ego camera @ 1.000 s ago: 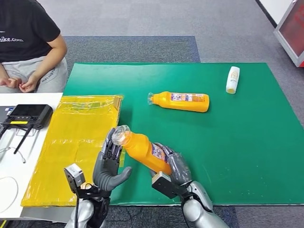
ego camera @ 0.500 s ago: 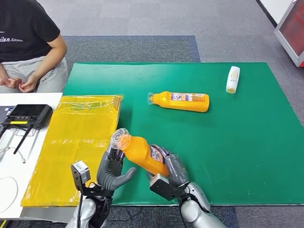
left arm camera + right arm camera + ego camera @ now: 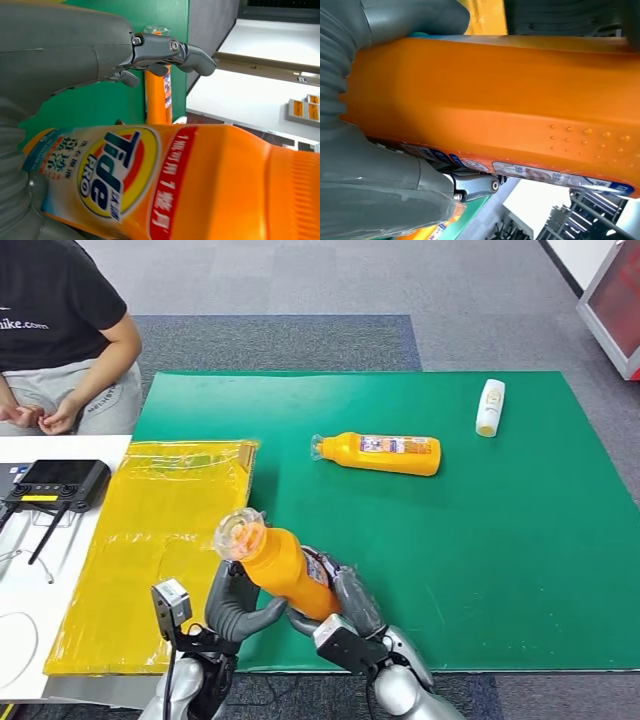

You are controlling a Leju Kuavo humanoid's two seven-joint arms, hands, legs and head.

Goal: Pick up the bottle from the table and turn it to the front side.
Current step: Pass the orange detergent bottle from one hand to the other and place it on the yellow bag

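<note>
I see a broad green mat (image 3: 483, 570) spread over a table top above a grey carpeted floor (image 3: 317, 280). On the mat, an orange plastic detergent bottle with a clear cap (image 3: 381, 454) lies on its side near the middle, cap pointing toward my left. A small white bottle (image 3: 490, 407) lies well apart from it, near the far right corner. A crinkled yellow plastic bag (image 3: 151, 540) lies flat, overlapping the mat's left edge and a white tabletop (image 3: 23, 610), which also carries a black controller with antennas (image 3: 54, 483).

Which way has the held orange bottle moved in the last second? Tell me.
Yes. The held bottle has shifted left, its cap now over the yellow bag's edge; the lying bottle stayed put.
</note>
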